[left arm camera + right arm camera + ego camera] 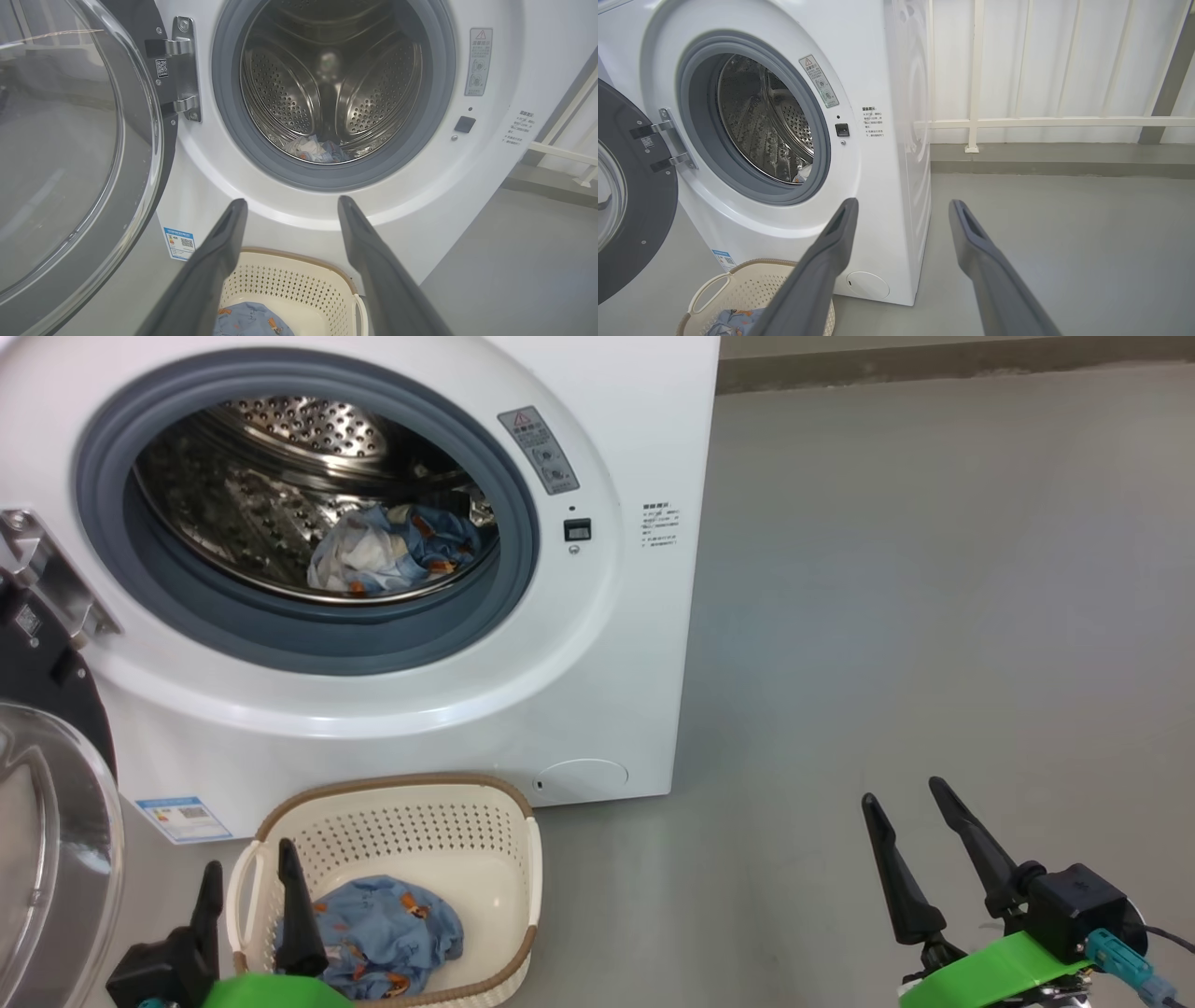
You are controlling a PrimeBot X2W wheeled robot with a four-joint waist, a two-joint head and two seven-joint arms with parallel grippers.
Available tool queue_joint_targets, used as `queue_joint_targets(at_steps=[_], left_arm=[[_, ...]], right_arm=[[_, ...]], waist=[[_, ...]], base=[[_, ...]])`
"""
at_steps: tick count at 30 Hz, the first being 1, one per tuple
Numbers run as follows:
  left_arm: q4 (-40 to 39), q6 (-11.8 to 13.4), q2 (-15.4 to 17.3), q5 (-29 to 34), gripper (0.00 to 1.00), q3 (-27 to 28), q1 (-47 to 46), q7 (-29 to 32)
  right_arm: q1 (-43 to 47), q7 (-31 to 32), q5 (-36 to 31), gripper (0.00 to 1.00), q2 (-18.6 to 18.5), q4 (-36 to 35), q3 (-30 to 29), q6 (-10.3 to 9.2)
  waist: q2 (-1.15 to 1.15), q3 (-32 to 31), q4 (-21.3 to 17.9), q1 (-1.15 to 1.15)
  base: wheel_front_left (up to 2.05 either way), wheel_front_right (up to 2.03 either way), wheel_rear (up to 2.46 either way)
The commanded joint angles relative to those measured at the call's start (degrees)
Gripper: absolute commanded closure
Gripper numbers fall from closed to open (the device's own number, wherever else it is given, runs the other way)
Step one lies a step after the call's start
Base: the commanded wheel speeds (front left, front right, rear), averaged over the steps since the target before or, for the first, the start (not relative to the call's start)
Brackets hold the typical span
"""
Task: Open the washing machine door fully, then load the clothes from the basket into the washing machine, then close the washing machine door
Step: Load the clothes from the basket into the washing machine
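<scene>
Washing machine door (pixel 70 154) swung wide at left. Some clothes (pixel 397 555) in drum (pixel 280 439), blue piece (pixel 383 933) in basket (pixel 420 831) (on floor (pixel 887 616) before washing machine (pixel 597 691)). Left gripper (pixel 250 857) spread wide, empty, near basket. Right gripper (pixel 903 791) likewise, over floor.

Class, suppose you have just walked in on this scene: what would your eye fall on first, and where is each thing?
The washing machine's gaping steel drum, upper left in the head view, with some clothes lying in it. Its door hangs wide open at the far left. On the floor before it stands the basket, one blue piece inside, with the left gripper's open fingers above it.
</scene>
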Motion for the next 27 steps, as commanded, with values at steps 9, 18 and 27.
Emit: queue_joint_targets(at_steps=[9,18,27], left_arm=[[-1.4,0.3,1.0,-0.2,0.0,2.2,0.7,-0.4],[-1.6,0.2,1.0,0.0,0.0,2.7,1.4,-0.4],[-1.6,-0.2,1.0,0.3,0.0,3.1,1.6,-0.4]], right_arm=[[0.6,-0.3,-0.8,0.0,0.2,-1.2,-0.1,0.09],[1.3,-0.3,-0.9,0.0,0.1,-1.1,-0.7,0.09],[1.7,-0.3,-1.1,0.0,0.2,-1.4,-0.9,0.09]], waist=[[0.0,-1.3,-1.2,0.0],[0.0,-2.2,-1.6,0.0],[0.0,-2.0,-1.2,0.0]], base=[[0.0,0.0,0.0],[0.0,0.0,0.0],[0.0,0.0,0.0]])
